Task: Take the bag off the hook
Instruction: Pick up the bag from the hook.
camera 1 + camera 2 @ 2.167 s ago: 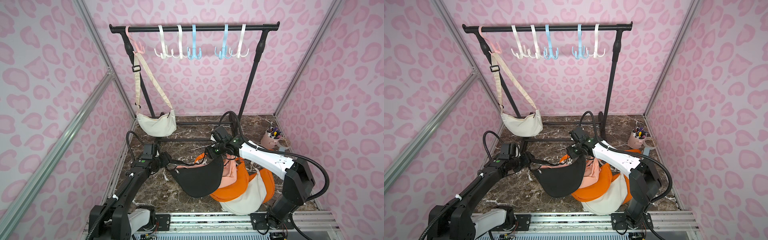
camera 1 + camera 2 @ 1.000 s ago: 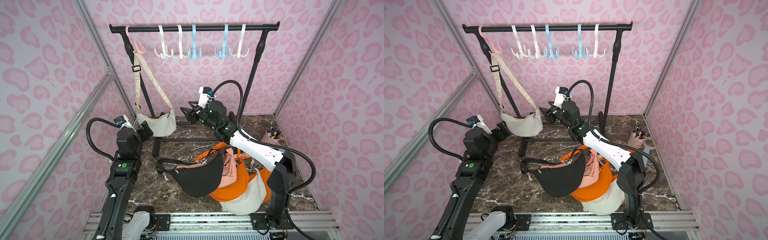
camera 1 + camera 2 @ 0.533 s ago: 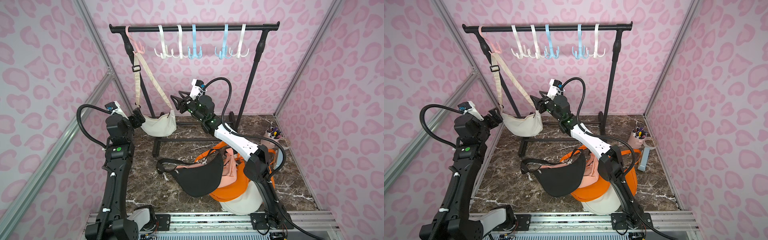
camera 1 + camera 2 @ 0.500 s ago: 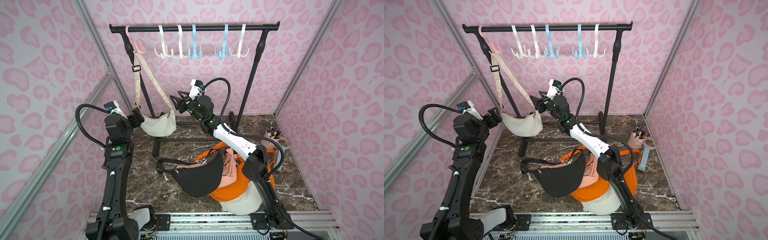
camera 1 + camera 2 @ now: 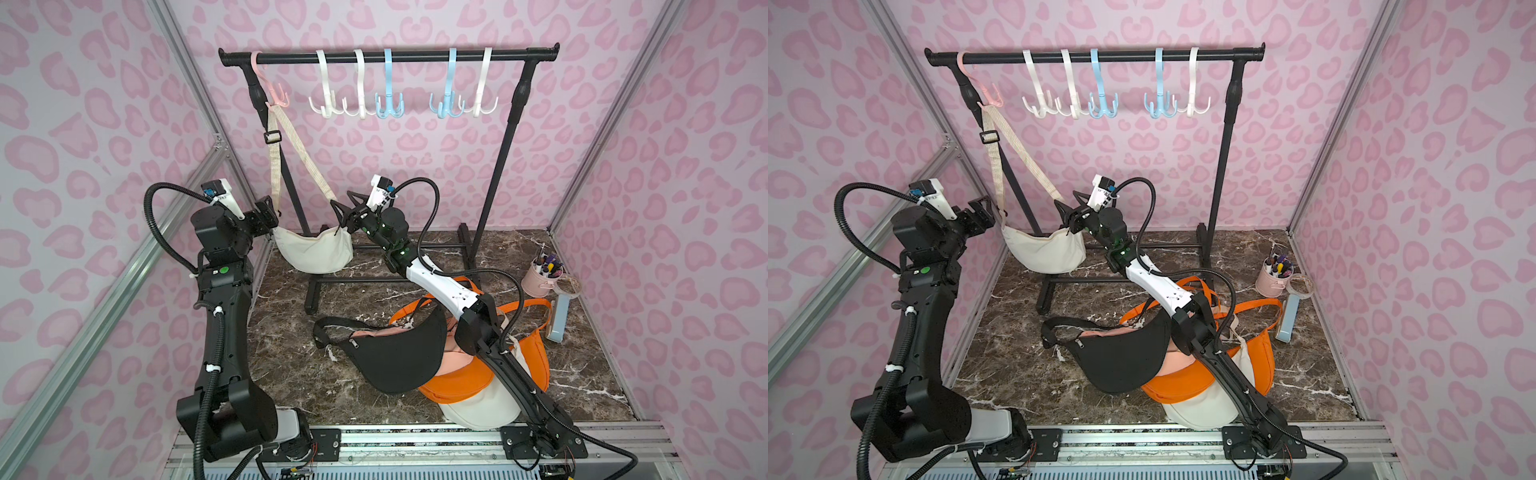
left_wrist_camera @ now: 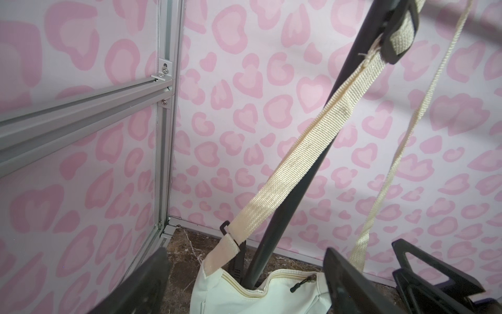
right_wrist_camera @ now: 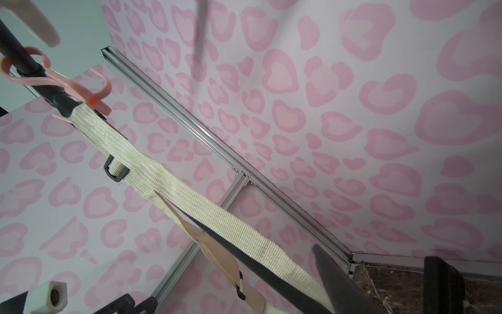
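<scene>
Where the bag hangs: the cream bag [image 5: 311, 253] [image 5: 1042, 254] hangs by its strap [image 5: 274, 166] from the pink hook [image 5: 276, 97] at the end of the black rail [image 5: 415, 56]. It is low, near the floor [image 5: 291, 374], but not on it.
Strap on hook: the strap is looped over the pink hook [image 7: 81, 89], as the right wrist view shows.
Left gripper: the left gripper [image 5: 269, 214] [image 5: 982, 216] is just beside one end of the bag.
Left fingers: its fingers [image 6: 141, 282] are spread wide. The bag's end and the strap show between them. I cannot tell if they touch the bag.
Right gripper: the right gripper [image 5: 341, 199] [image 5: 1066, 198] is at the other end of the bag, where the strap joins it.
Right fingers: its fingers [image 7: 339, 282] are apart, with nothing between them. The strap runs past the side of one finger.
Other hooks: white and blue hooks [image 5: 388, 104] hang on the rail with nothing on them.
On the floor: a black bag [image 5: 395, 357] lies on top of an orange bag [image 5: 457, 382].
In the corner: a pink cup [image 5: 540, 280] holds pens.
</scene>
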`<state>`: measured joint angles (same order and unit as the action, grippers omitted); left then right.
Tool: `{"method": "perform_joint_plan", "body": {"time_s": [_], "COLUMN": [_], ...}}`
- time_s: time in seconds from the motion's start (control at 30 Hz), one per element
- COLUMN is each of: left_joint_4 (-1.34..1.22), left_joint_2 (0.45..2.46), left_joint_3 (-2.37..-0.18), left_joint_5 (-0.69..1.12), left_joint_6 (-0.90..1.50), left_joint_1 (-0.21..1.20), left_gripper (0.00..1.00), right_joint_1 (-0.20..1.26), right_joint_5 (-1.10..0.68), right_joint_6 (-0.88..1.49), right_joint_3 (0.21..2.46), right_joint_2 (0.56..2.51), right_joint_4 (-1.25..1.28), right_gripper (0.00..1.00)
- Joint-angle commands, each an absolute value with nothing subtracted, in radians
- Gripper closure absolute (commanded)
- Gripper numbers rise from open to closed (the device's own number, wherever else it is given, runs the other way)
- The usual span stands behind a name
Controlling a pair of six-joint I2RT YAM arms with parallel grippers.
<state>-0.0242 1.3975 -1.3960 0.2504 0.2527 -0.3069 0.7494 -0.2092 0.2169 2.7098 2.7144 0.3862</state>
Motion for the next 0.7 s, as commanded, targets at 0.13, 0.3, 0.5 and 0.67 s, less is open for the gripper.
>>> {"method": "perform_joint_plan", "body": {"time_s": [0.13, 0.3, 0.5, 0.67], "left_joint_4": [-0.086, -0.083, -0.057, -0.030], "left_joint_2": [1.485, 1.557, 1.629, 1.691], "left_joint_3": [-1.459, -1.511, -1.580, -1.647], "left_joint_5": [0.332, 0.417, 0.461, 0.498], "left_joint_6": [0.196, 0.163, 0.124, 0.090], "left_joint_1": [-0.328, -0.338, -0.341, -0.342], "left_gripper": [0.11, 0.11, 0.10, 0.10], "right_joint_1": [0.745, 0.738, 0.737, 0.734], "right_joint_5": [-0.172, -0.146, -0.137, -0.125], "right_joint_6": [0.239, 0.259, 0.240, 0.244], "right_joint_3": [2.720, 2.756, 2.775, 2.775], "right_joint_2": [2.794, 2.850, 2.878, 2.888], "right_joint_4": [0.501, 0.525, 0.527, 0.552], "right_gripper": [0.37, 0.46, 0.58, 0.62]}}
